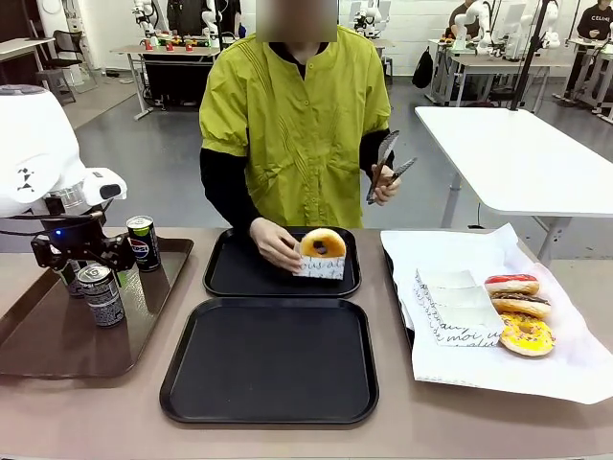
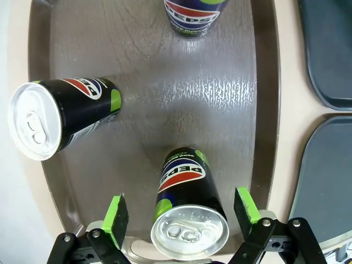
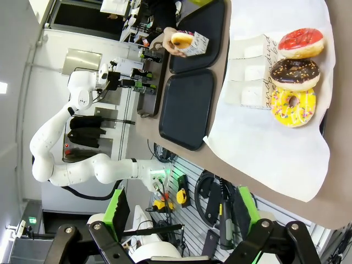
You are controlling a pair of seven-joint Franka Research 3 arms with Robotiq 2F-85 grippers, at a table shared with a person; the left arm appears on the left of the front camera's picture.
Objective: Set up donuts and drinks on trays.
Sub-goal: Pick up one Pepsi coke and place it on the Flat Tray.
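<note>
Nearest me, in the middle of the table, lies the near black tray [image 1: 268, 359], and just beyond it sits the far black tray [image 1: 230, 273]. On the right half of the far one a golden donut [image 1: 323, 245] stands in a white printed sleeve. The person's right hand [image 1: 276, 244] rests on it. The person's left hand [image 1: 385, 185] is raised at chest height, holding black tongs [image 1: 383, 158].

At the left end of the table a brown tray [image 1: 38, 355] carries three upright dark cans. The far can [image 1: 144, 241] stands near its far right corner, the left can [image 1: 67, 273] is half hidden behind the arm, and the near can [image 1: 101, 294] stands a little right of that. The left gripper [image 2: 180, 204] hangs over the near can with its jaws spread fully wide. A green pad [image 2: 116, 212] sits on each side of the silver top with a gap on both sides, so nothing is gripped. I can't quite tell whether the pads are down beside the can or just above its rim.

At the right end, white paper [image 1: 575, 374] holds a red donut [image 1: 511, 284], a chocolate donut [image 1: 522, 305] and a yellow donut [image 1: 526, 333] in a row, with a stack of sleeves [image 1: 458, 307] just left of them.

The right gripper [image 3: 180, 199] is held well off the table's right end, jaws apart with nothing between them.
</note>
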